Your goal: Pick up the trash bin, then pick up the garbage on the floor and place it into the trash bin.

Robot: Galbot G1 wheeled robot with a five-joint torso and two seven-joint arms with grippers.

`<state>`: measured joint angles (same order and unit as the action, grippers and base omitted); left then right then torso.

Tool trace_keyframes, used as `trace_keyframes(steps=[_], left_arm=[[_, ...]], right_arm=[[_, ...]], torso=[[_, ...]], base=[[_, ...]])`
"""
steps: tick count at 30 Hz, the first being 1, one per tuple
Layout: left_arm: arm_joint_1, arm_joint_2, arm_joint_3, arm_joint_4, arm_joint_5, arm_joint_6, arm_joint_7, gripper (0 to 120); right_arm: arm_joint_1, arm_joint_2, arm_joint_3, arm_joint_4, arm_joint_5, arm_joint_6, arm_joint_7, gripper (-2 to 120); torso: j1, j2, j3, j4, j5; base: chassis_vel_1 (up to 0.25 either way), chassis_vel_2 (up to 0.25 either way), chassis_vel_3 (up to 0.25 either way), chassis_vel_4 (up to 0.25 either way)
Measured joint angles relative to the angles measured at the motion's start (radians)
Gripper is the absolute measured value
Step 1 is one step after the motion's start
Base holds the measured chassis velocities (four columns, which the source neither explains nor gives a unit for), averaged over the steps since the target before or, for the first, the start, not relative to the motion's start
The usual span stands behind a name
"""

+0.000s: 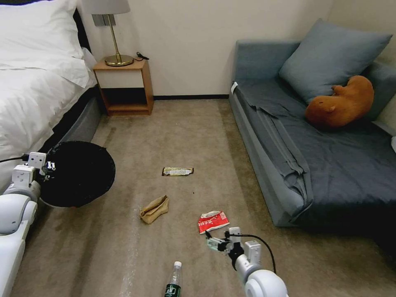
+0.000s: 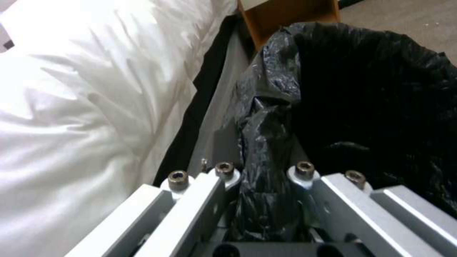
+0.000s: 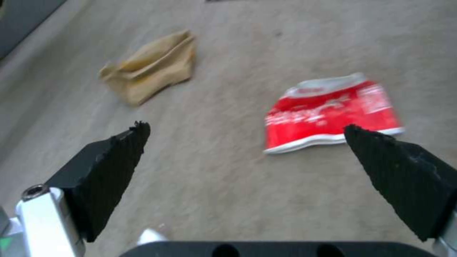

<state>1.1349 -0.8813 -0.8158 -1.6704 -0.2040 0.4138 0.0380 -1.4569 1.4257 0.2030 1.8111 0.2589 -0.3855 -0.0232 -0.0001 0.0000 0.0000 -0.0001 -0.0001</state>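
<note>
My left gripper (image 1: 49,168) is shut on the rim of the trash bin (image 1: 80,173), a round bin lined with a crinkly black bag (image 2: 371,89), held off the carpet beside the bed. Garbage lies on the floor: a flat dark-and-gold snack wrapper (image 1: 177,171), a crumpled tan paper bag (image 1: 154,209), a red-and-white wrapper (image 1: 212,221) and a clear bottle with a green label (image 1: 174,282). My right gripper (image 1: 215,243) hovers open just short of the red-and-white wrapper (image 3: 331,112), its black fingertips (image 3: 114,157) wide apart, with the tan paper bag (image 3: 152,66) farther off.
A white bed (image 1: 37,82) lines the left side, with a wooden nightstand (image 1: 123,86) and lamp at the back. A grey sofa (image 1: 313,156) with a cushion and a brown plush animal (image 1: 342,103) fills the right. Bare carpet lies between them.
</note>
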Motion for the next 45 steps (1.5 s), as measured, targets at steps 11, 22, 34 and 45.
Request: trace_keyframes(steps=[11, 22, 34, 45], left_arm=[[0.01, 0.009, -0.017, 0.001, -0.003, -0.001, 0.008, 6], [0.021, -0.023, -0.022, 0.002, 0.025, -0.007, 0.012, 6], [0.017, -0.052, -0.029, 0.004, 0.063, -0.007, 0.011, 6], [0.02, -0.081, -0.03, 0.007, 0.104, -0.007, 0.011, 6]], right_arm=[[0.085, -0.018, -0.129, -0.108, 0.015, -0.053, 0.015, 100], [0.251, -0.086, -0.361, -0.189, 0.153, -0.128, 0.049, 100], [0.491, -0.344, -0.57, -0.136, 0.349, -0.201, 0.088, 100], [0.586, -0.405, -0.726, -0.158, 0.407, -0.205, 0.079, 100]], torso=[[0.0, 0.0, 0.0, 0.0002, -0.0041], [0.0, 0.0, 0.0, -0.0003, 0.0078], [0.0, 0.0, 0.0, 0.0, 0.0009], [0.0, 0.0, 0.0, 0.0, 0.0003]], base=[[0.0, 0.0, 0.0, 0.0], [0.0, 0.0, 0.0, 0.0], [0.0, 0.0, 0.0, 0.0], [0.0, 0.0, 0.0, 0.0]])
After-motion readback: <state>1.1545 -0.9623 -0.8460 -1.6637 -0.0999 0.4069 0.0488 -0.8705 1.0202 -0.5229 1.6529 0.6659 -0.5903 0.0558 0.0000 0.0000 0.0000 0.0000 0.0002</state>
